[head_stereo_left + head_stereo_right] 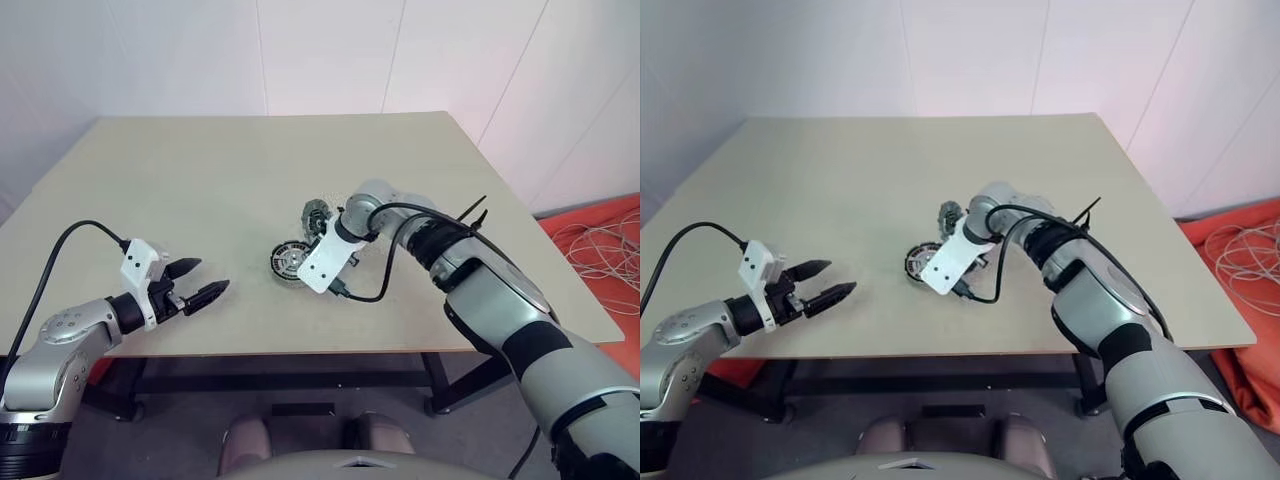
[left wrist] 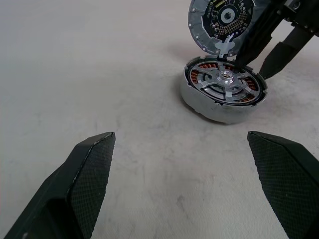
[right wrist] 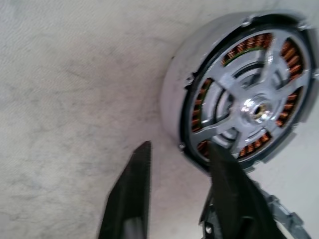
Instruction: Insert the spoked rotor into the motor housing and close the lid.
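The motor housing (image 2: 199,102) lies flat on the table, silver rim up and copper windings showing. The spoked rotor (image 2: 224,79) sits inside it, hub centred. Just behind the housing, the lid (image 2: 222,20) stands tilted on edge with its dark centre showing. My right gripper (image 3: 179,147) points steeply down beside the housing. Its fingers are narrowed, with bare table in the gap between them. One finger (image 3: 229,194) lies against the housing rim, and the lid's edge (image 3: 281,221) shows beyond it. My left gripper (image 1: 212,276) hovers wide open near the table's front left, holding nothing.
The beige table (image 1: 200,170) has its front edge close under both arms and a slanting right edge. A black cable (image 1: 385,275) loops from the right wrist over the table beside the parts. An orange cloth and pale cables (image 1: 600,235) lie on the floor at the right.
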### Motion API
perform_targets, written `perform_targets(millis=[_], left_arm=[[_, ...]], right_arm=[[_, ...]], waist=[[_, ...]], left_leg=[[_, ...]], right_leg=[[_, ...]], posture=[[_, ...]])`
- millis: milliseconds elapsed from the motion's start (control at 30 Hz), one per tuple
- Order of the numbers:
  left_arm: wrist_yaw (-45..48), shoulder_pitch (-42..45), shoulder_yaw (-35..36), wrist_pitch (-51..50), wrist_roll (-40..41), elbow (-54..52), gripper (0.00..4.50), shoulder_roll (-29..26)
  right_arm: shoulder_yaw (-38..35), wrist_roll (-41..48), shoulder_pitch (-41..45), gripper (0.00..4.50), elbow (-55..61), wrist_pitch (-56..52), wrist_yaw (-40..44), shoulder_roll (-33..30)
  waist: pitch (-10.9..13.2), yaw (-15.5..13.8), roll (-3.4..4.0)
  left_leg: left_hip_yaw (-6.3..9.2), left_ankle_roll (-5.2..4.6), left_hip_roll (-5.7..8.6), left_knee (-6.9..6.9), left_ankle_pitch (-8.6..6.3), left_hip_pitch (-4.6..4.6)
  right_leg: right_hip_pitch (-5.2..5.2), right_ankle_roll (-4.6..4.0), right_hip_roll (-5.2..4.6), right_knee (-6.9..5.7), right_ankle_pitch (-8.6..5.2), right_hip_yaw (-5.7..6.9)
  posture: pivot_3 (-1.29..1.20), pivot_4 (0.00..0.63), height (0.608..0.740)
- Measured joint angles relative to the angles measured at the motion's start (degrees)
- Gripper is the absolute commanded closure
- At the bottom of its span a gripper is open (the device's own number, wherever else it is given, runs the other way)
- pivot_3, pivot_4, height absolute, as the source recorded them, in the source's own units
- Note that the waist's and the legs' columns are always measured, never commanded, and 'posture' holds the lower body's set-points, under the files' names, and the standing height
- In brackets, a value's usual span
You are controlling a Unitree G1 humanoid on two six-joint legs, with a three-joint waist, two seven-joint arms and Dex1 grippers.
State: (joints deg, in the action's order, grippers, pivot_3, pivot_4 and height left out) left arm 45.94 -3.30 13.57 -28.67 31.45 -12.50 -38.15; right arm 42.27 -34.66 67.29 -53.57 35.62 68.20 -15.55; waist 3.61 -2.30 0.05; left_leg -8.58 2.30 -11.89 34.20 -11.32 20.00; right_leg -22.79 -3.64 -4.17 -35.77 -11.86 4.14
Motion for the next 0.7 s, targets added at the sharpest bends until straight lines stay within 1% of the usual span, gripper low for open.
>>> perform_targets(millis=[100,133,167,300,467,567,700], left_arm=[[-0.1,-0.2,0.0,0.0,0.0,0.0,0.0,0.0],[-0.1,-0.2,0.0,0.0,0.0,0.0,0.0,0.0],[-0.1,-0.2,0.0,0.0,0.0,0.0,0.0,0.1],[-0.1,-0.2,0.0,0.0,0.0,0.0,0.0,0.2],[-0.1,0.0,0.0,0.0,0.0,0.0,0.0,0.2],[-0.1,0.2,0.0,0.0,0.0,0.2,0.0,0.2],[-0.1,0.6,-0.2,0.0,0.0,0.6,0.0,0.5]], right_arm=[[-0.1,0.1,0.2,4.24,0.3,0.1,0.7,0.0],[-0.1,0.4,0.1,4.43,0.5,0.2,1.1,0.3],[-0.1,0.4,-0.1,4.49,0.6,-0.3,1.2,0.7],[-0.5,0.8,-0.6,4.49,1.6,-2.6,2.5,0.6],[-1.3,1.4,-1.9,4.49,6.2,-9.0,5.9,0.6],[-1.7,1.5,-3.5,4.49,11.1,-14.4,8.1,0.1],[-2.4,1.6,-6.3,4.49,19.0,-24.2,11.9,-0.1]], waist=[[0.0,0.0,-0.03],[0.0,0.0,-0.04],[0.0,0.0,-0.02],[0.0,0.0,-0.02],[0.0,-0.1,-0.02],[0.0,-0.2,-0.02],[0.0,-0.3,-0.02]], left_leg=[[0.0,0.0,-0.01,0.0,0.0,-0.06],[0.01,0.0,-0.02,0.0,0.0,-0.08],[0.01,0.0,-0.01,0.0,0.0,-0.07],[0.01,0.0,0.0,0.02,0.0,-0.08],[0.02,0.0,0.0,0.02,0.0,-0.01],[0.01,-0.04,0.0,0.01,-0.02,0.04],[0.02,-0.05,0.0,0.0,-0.03,0.07]], right_leg=[[0.07,0.0,0.0,0.0,0.0,0.0],[0.07,0.0,0.0,-0.01,0.0,0.0],[0.06,0.01,0.0,-0.01,0.0,0.0],[0.08,0.01,0.0,-0.01,0.0,-0.01],[0.05,-0.01,0.0,0.0,0.01,0.0],[0.02,-0.01,0.0,0.02,0.0,0.0],[-0.01,-0.01,0.0,0.04,0.0,0.0]], posture=[[0.0,0.0,0.74],[0.0,0.0,0.74],[0.0,0.0,0.74],[0.0,0.0,0.74],[0.0,0.0,0.74],[0.0,0.0,0.74],[0.0,0.0,0.74]])
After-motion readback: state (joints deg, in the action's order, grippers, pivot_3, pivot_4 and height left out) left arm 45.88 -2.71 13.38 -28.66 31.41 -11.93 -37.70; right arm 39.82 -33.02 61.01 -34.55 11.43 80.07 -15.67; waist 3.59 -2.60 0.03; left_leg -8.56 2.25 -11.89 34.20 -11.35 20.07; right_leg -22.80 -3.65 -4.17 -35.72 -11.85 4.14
